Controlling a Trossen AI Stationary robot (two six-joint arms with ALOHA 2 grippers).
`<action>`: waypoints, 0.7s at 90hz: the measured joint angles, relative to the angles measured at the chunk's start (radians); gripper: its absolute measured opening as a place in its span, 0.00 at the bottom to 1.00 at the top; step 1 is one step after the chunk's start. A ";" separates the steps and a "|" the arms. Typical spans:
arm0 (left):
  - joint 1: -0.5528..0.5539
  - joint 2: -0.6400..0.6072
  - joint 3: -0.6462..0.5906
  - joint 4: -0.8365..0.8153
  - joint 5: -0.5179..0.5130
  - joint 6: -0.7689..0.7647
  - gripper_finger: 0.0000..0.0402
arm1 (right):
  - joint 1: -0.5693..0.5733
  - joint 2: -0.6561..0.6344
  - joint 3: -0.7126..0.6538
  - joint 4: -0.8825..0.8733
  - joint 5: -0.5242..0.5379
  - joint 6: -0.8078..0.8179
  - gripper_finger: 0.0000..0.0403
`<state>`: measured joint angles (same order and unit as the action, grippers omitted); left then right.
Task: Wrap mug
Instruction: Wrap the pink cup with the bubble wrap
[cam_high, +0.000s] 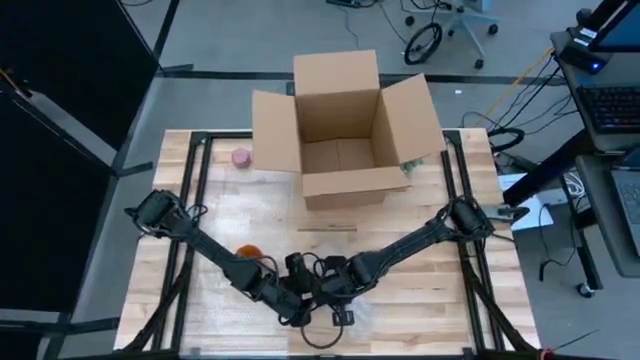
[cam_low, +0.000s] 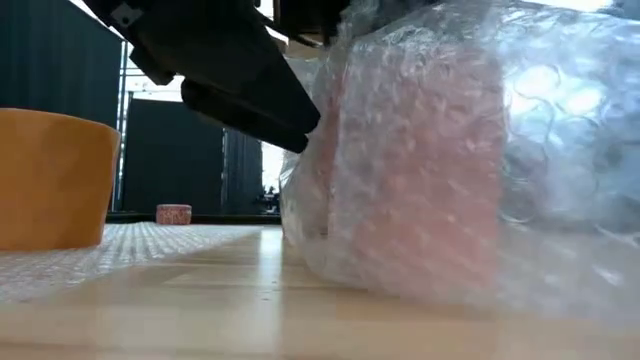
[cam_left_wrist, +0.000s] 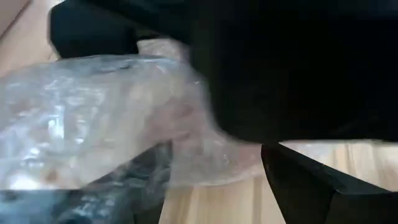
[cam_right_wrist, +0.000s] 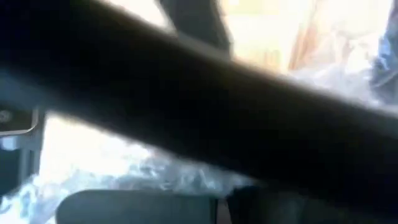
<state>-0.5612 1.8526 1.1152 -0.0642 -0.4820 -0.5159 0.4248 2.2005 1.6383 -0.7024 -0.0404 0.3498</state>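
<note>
The wooden tabletop (cam_high: 440, 300) carries an open cardboard box (cam_high: 345, 130) at its far edge. A small pink object (cam_high: 241, 157) lies just left of the box. Nearer than the box lie an orange cup (cam_high: 247, 252) and a bubble-wrapped bundle (cam_low: 450, 170).

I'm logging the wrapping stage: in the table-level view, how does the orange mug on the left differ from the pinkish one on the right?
The orange mug stands bare on a bubble wrap sheet; the pink mug is swathed in bubble wrap, its outline blurred. The orange mug stands apart from the arms; a dark arm reaches down at the pink mug's top. The pink one looms nearer the camera. Both rest on the wooden table.
</note>
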 joint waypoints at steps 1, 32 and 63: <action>0.000 0.000 0.000 0.000 0.000 0.000 0.59 | 0.000 0.000 0.000 0.001 0.001 0.000 0.00; -0.015 -0.063 0.011 -0.173 0.011 -0.047 0.59 | 0.014 -0.023 -0.009 0.014 0.019 -0.023 0.00; -0.025 -0.108 0.011 -0.408 -0.042 -0.093 0.59 | 0.039 -0.026 -0.009 0.019 0.032 -0.048 0.00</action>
<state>-0.5865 1.7451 1.1263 -0.4717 -0.5245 -0.6090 0.4638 2.1747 1.6291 -0.6834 -0.0087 0.3021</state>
